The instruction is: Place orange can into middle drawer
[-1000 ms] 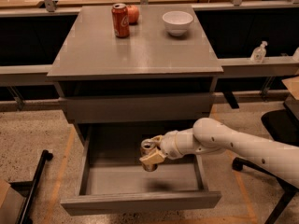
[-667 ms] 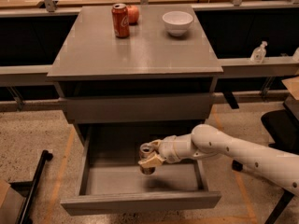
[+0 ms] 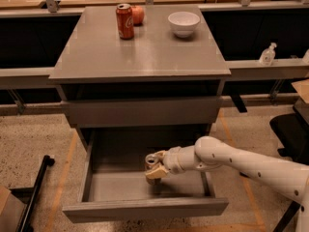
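The middle drawer (image 3: 145, 208) is pulled out of the grey cabinet, a deep grey box with a plain front panel. My gripper (image 3: 154, 168) reaches in from the right on a white arm and is opening around the orange can (image 3: 151, 160), whose silver top shows above the fingers. The can is inside the drawer box, near its middle. The middle of the can is hidden by the fingers.
On the cabinet top (image 3: 145, 52) stand a red cola can (image 3: 125, 21), a reddish fruit (image 3: 138, 15) behind it and a white bowl (image 3: 183, 23). A closed drawer front (image 3: 142, 111) sits above the open one. A black chair (image 3: 289, 129) is at the right, a black bar (image 3: 36, 187) on the floor at the left.
My gripper with the orange can has moved slightly left and lower into the open drawer. Nothing on the cabinet top has moved.
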{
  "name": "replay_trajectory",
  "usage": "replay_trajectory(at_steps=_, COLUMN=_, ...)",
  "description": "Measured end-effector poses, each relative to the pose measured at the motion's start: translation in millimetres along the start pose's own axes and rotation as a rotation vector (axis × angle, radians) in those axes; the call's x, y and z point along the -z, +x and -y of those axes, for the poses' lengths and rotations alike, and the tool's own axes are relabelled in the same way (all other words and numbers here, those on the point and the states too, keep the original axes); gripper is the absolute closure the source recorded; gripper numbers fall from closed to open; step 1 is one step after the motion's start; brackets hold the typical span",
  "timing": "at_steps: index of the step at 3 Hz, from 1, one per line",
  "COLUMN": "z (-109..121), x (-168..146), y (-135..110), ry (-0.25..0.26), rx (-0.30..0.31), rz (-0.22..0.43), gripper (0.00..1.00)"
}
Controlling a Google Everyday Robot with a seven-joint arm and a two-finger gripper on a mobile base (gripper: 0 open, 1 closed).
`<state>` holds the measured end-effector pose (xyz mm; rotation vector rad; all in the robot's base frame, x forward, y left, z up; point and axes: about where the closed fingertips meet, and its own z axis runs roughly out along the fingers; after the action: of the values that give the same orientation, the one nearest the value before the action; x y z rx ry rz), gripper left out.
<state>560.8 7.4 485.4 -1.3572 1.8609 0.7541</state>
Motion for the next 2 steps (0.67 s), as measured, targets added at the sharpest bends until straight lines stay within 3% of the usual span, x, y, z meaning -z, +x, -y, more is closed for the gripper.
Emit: replay_trajectory(at_steps=2, z=7.5, x=-1.9, y=16.0, ry=0.070, rx=0.000, rz=0.044, gripper=0.12)
